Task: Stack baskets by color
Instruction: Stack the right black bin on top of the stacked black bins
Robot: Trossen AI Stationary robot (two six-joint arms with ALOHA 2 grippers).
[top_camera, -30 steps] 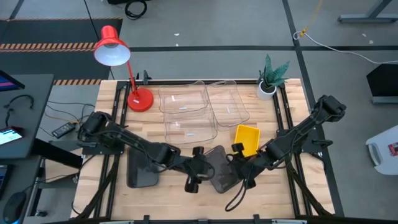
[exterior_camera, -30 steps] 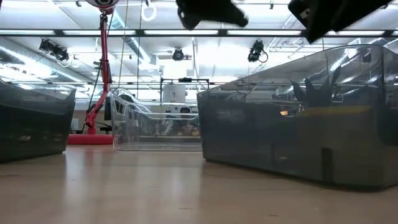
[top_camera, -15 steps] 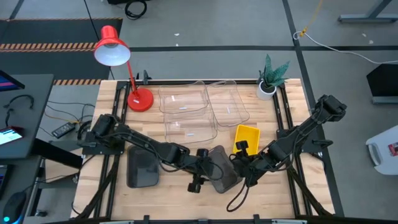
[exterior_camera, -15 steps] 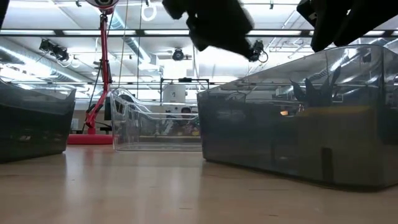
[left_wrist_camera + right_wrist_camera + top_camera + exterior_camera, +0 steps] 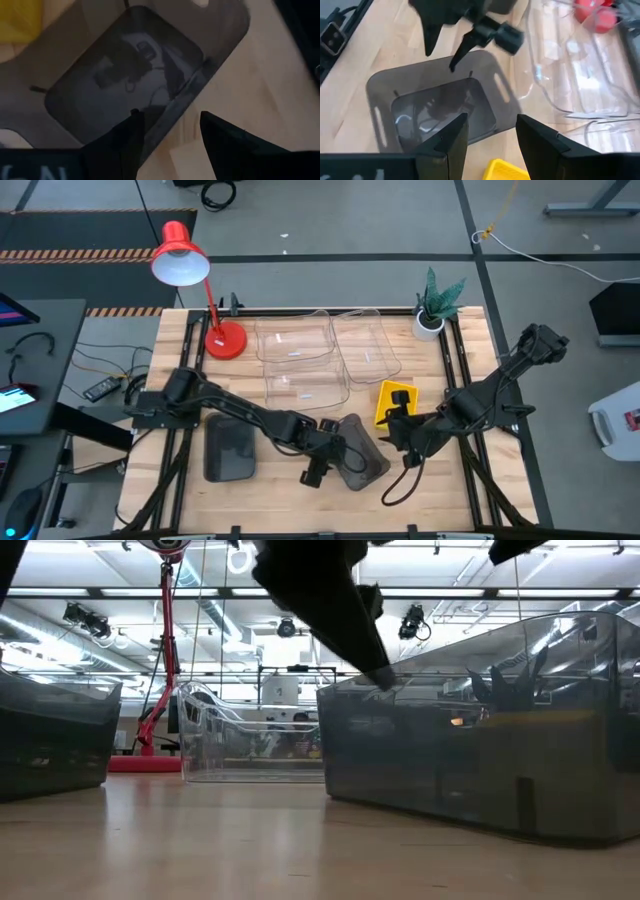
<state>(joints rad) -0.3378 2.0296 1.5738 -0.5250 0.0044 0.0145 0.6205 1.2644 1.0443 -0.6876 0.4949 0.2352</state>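
Note:
A dark grey basket (image 5: 362, 455) rests flat on its bottom at the table's near middle. My left gripper (image 5: 335, 452) is open and slants down at the basket's left end. In the left wrist view one finger (image 5: 131, 131) stands inside that end wall (image 5: 186, 102) and the other finger (image 5: 216, 131) outside it. I see no touch. My right gripper (image 5: 392, 430) is open and hangs above the basket's right side, beside a yellow basket (image 5: 397, 395). A second grey basket (image 5: 230, 450) lies at the near left. Three clear baskets (image 5: 305, 385) lie farther back.
A red desk lamp (image 5: 225, 340) stands at the far left of the table. A small potted plant (image 5: 435, 305) stands at the far right corner. Bare wood shows between the two grey baskets and along the near edge.
My left gripper has come down, tipping steeper, until its open fingers stand astride the grey basket's left wall. My right gripper has risen and drawn back toward the right edge, away from that basket. The basket has stayed in place.

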